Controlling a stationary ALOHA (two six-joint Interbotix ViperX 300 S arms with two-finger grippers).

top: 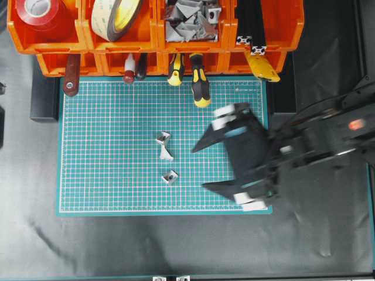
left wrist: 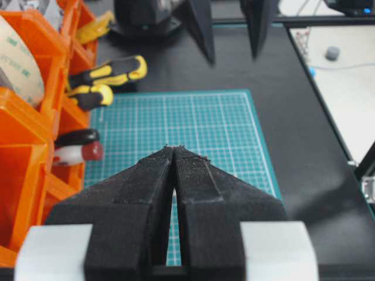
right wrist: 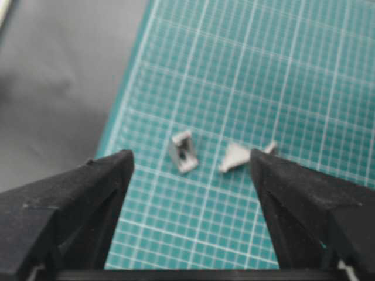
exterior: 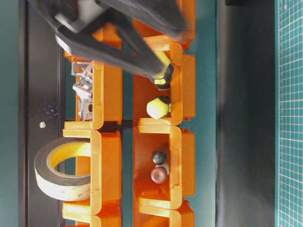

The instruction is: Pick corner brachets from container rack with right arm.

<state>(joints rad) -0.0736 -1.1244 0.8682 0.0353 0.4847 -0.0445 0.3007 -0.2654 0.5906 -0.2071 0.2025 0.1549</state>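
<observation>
Three silver-grey corner brackets lie on the green cutting mat point(top: 111, 129): one point(top: 163, 138) at the top, one point(top: 166, 155) below it, one point(top: 170, 177) lowest. All of them show in the right wrist view point(right wrist: 184, 151) point(right wrist: 237, 157). More brackets point(top: 190, 22) fill an upper bin of the orange container rack point(top: 193, 44), seen too in the table-level view point(exterior: 84, 90). My right gripper point(top: 202, 167) is open and empty over the mat's right part, right of the loose brackets; its fingertips point(right wrist: 114, 170) frame them. My left gripper point(left wrist: 174, 147) is shut and empty.
Other bins hold red tape point(top: 36, 10), a yellowish tape roll point(top: 117, 17) and black slotted bars point(top: 251, 23). Yellow-black screwdriver handles point(top: 200, 88) and other tool handles point(top: 71, 76) stick out of the lower tier over the mat's top edge. Black cloth surrounds the mat.
</observation>
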